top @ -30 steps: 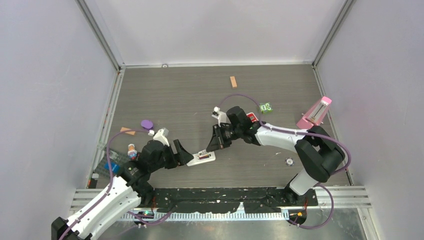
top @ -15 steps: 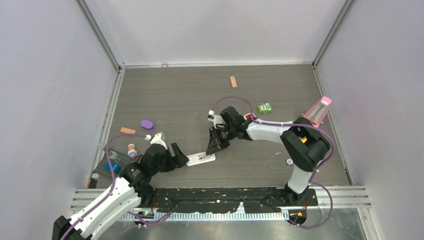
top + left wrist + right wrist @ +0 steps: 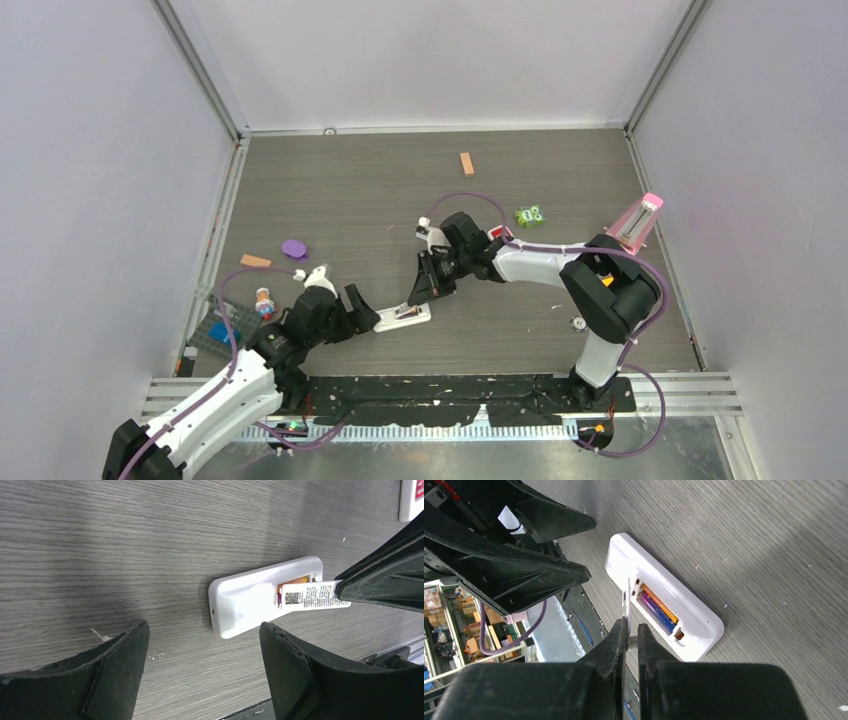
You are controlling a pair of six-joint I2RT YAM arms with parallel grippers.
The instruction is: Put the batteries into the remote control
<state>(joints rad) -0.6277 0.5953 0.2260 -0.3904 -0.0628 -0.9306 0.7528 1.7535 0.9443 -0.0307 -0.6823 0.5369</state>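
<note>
Lying face-down, remote control point(image 3: 245, 602) with orange and purple batteries point(image 3: 658, 609) bared; right gripper point(image 3: 632, 625) pinching cover point(image 3: 310, 596), left gripper point(image 3: 203, 630) wide.

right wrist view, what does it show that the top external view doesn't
Only the right wrist: the orange battery and blue-purple battery seated in the remote's open compartment, and the thin battery cover pinched edge-on in the right gripper. Only the top external: the tan wooden block, purple disc and small green object. Both: the white remote, with the open left gripper near one end.
</note>
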